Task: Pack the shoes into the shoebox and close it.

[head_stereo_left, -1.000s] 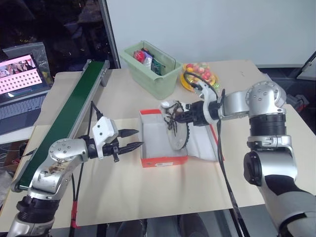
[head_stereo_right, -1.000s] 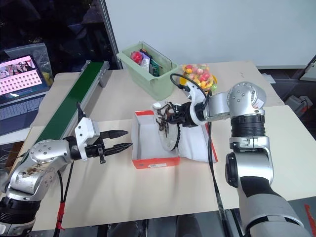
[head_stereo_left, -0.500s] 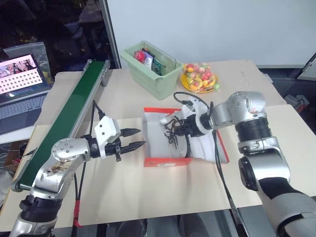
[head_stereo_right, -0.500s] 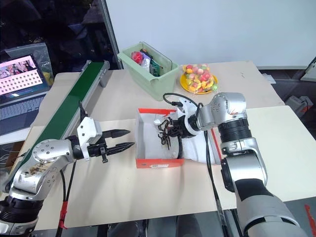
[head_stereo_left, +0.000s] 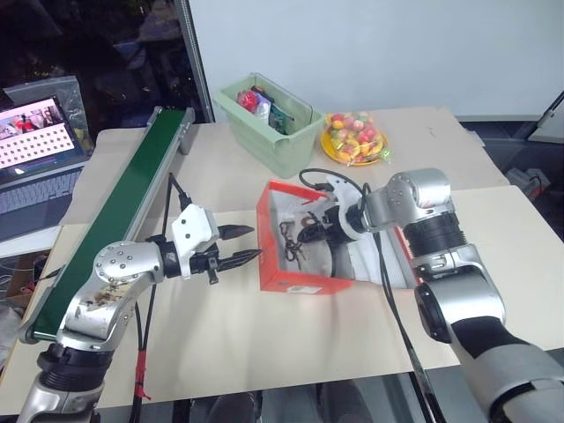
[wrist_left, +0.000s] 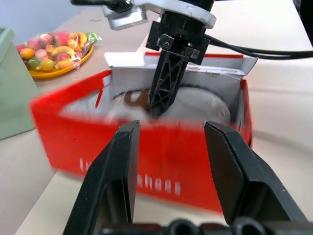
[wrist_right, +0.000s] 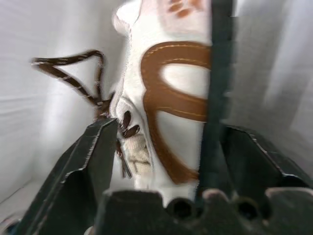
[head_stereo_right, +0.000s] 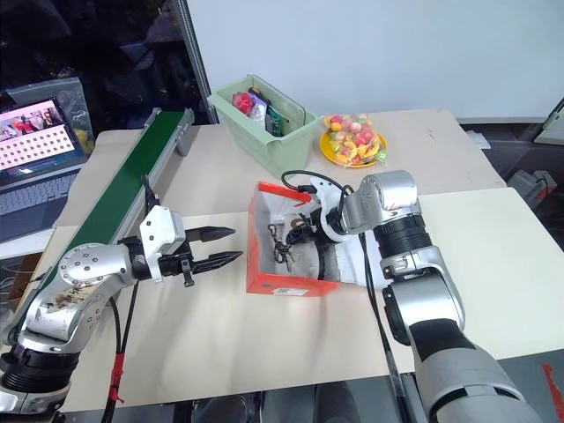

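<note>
- The shoebox (head_stereo_left: 295, 280) sits mid-bench (head_stereo_left: 264, 344), lid folded flat on the robot's right side.
- A shoe (wrist_right: 166, 112) lies on its side inside the shoebox, dark laces trailing loose.
- The right gripper (head_stereo_left: 310, 234) reaches down into the shoebox, jaws spread around the shoe with a visible gap on the lace side; no firm hold is evident.
- The left gripper (head_stereo_left: 240, 245) hovers just beside the shoebox's outer wall, half open and empty.
- Handling estimate: the shoe is light and soft-sided; take it by the heel collar, not the laces. The cardboard walls flex.
- Room: open bench lies in front; a green bin (head_stereo_left: 269, 123) and fruit plate (head_stereo_left: 355, 139) stand behind.
</note>
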`<state>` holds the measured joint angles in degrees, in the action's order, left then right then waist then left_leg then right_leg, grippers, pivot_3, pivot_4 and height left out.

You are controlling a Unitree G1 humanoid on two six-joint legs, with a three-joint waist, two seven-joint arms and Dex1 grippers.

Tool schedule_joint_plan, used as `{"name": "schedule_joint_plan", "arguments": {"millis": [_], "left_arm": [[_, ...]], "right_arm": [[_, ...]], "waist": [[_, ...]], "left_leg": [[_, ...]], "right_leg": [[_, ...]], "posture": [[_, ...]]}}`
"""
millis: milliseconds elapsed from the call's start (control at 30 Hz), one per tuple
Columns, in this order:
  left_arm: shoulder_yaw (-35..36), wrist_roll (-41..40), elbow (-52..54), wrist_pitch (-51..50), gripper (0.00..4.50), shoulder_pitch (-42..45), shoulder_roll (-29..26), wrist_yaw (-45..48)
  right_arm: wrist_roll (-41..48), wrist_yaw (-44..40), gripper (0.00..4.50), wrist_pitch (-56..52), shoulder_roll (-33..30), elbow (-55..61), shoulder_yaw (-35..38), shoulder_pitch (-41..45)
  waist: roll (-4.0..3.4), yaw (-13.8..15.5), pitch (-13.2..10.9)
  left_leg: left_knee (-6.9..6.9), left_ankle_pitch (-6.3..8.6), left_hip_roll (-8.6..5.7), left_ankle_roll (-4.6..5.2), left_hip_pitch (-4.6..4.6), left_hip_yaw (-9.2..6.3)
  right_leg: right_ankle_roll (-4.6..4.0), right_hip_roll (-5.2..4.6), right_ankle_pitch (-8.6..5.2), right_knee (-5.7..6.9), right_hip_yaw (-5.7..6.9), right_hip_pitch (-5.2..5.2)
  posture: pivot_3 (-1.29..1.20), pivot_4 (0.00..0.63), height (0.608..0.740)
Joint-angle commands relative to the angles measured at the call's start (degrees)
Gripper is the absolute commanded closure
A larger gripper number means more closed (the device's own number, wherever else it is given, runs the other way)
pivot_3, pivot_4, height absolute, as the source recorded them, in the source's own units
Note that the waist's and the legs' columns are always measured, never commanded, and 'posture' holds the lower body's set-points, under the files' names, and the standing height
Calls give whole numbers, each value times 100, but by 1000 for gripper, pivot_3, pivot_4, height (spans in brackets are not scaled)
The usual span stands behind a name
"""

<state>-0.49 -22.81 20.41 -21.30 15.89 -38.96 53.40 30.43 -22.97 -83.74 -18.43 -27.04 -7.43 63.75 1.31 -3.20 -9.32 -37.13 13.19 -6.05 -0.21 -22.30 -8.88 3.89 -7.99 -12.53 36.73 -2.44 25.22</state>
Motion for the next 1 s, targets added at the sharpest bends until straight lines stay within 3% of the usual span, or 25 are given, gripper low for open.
{"name": "schedule_joint_plan", "arguments": {"millis": [33, 300, 433, 533, 667, 733, 800, 933, 1000], "left_arm": [[15, 20, 44, 158, 2279, 122, 7, 16], [159, 59, -152, 106, 2279, 188, 172, -270], [448, 191, -402, -204, 2279, 369, 571, -1231], [857, 503, -548, -375, 2279, 440, 1012, -2415], [1338, 1049, -530, -489, 2279, 316, 1349, -3694], [1685, 1203, -529, -572, 2279, 267, 1452, -4224], [2020, 1330, -519, -548, 1492, 141, 1492, -4608], [2186, 1513, -663, -319, 81, -145, 1350, -4697], [2263, 1485, -805, -194, 29, -238, 1292, -4591]], "right_arm": [[-77, -62, 746, 244, 22, 531, 202, 259], [-183, 269, 746, 307, 329, 1272, 652, 215], [-272, 579, 746, 796, 504, 2030, 1076, -26], [-566, 494, 746, 2054, 427, 3234, 778, -803], [-1293, 196, 746, 3628, -22, 4696, -205, -2168], [-1566, 145, 249, 4061, -226, 4999, -496, -2755], [-1702, 91, 0, 4451, -336, 5178, -573, -3350], [-2041, 19, 0, 5131, -424, 5184, -707, -3856], [-2073, -65, 0, 5388, -335, 5126, -747, -3891]], "waist": [[0, -1, 0], [0, -28, 0], [0, -34, 0], [2, -19, 2], [3, -14, 2], [4, -29, 2], [4, -48, 3], [5, -9, 3], [5, 27, 3]], "left_leg": [[0, 0, 0, 0, 0, 0], [-1, 0, 0, 0, 0, -3], [-2, 0, 0, -1, -1, -11], [-9, 1, 0, -1, -1, -13], [-20, 5, 0, -10, -5, -7], [-25, 5, -1, -15, -7, -3], [-31, 8, 2, -17, -2, 0], [-33, 11, 0, -13, 15, 9], [-36, 11, 0, -14, 19, 12]], "right_leg": [[0, 0, 0, 0, 0, 0], [0, 0, 0, 2, 0, 2], [1, 0, 0, 3, 0, 3], [4, 0, 2, 4, 2, 1], [7, -1, 3, 2, 2, 1], [7, -1, 3, 3, 0, 3], [7, 2, 3, 2, 0, 2], [6, 2, 3, -3, -4, -6], [1, 3, 8, -1, -4, -8]], "posture": [[0, 150, 740], [0, 150, 740], [0, 150, 740], [0, 150, 740], [0, 150, 740], [0, 150, 740], [0, 150, 740], [0, 150, 740], [0, 150, 740]]}}
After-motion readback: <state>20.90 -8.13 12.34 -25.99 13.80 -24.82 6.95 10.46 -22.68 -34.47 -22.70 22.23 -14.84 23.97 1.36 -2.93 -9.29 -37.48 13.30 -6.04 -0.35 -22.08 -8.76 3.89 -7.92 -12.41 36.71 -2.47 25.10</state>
